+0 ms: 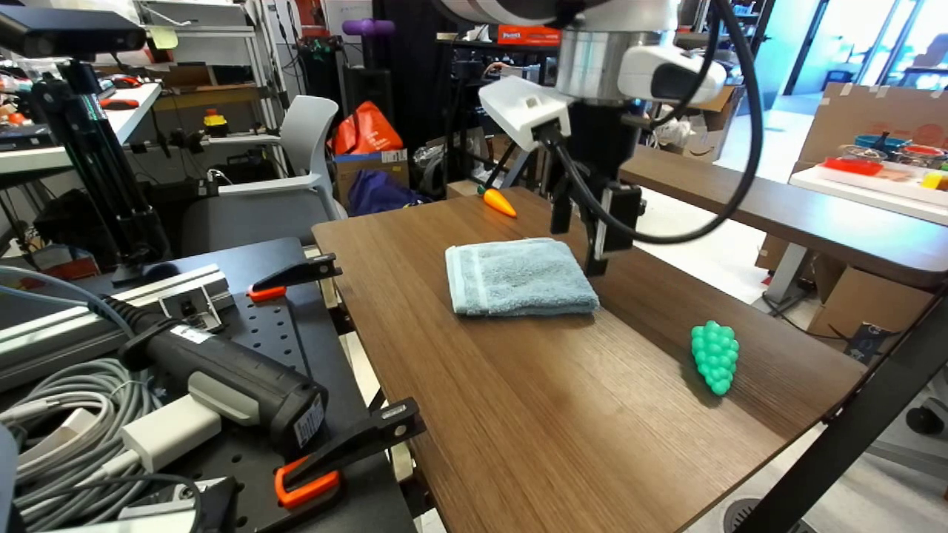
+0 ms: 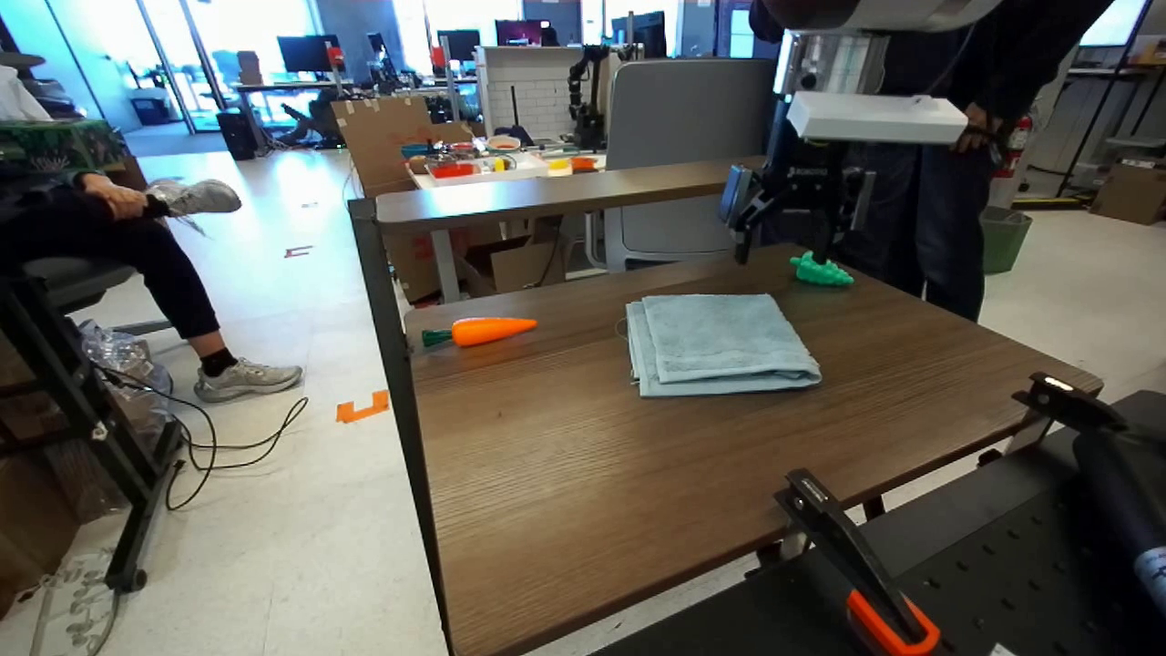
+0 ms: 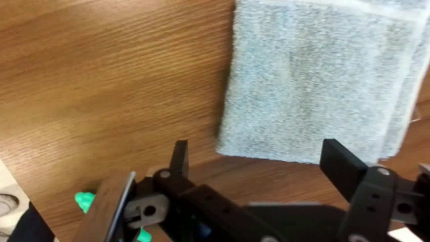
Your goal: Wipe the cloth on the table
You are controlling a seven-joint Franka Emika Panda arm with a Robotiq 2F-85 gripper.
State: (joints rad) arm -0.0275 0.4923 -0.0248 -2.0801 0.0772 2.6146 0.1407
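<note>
The cloth [image 1: 518, 277] is a light blue-teal folded towel lying flat on the dark brown table [image 1: 563, 414]. It also shows on the table [image 2: 583, 474] in an exterior view [image 2: 729, 337]. My gripper [image 1: 578, 248] points down above the table, beside the cloth's edge, and is open and empty. In an exterior view the gripper [image 2: 783, 251] appears behind the cloth. In the wrist view the gripper [image 3: 255, 143] has its fingers wide apart. The cloth [image 3: 309, 84] fills the upper right there, with one fingertip overlapping its edge in the picture and the other over bare wood.
A green bumpy object [image 1: 715, 355] and an orange carrot [image 1: 500, 202] lie on the table. Black-and-orange clamps [image 1: 348, 451] sit along the table's edge by a black bench holding cables and a tool. A light-wood bench [image 1: 800, 215] stands behind. A person [image 2: 947, 182] stands near the arm.
</note>
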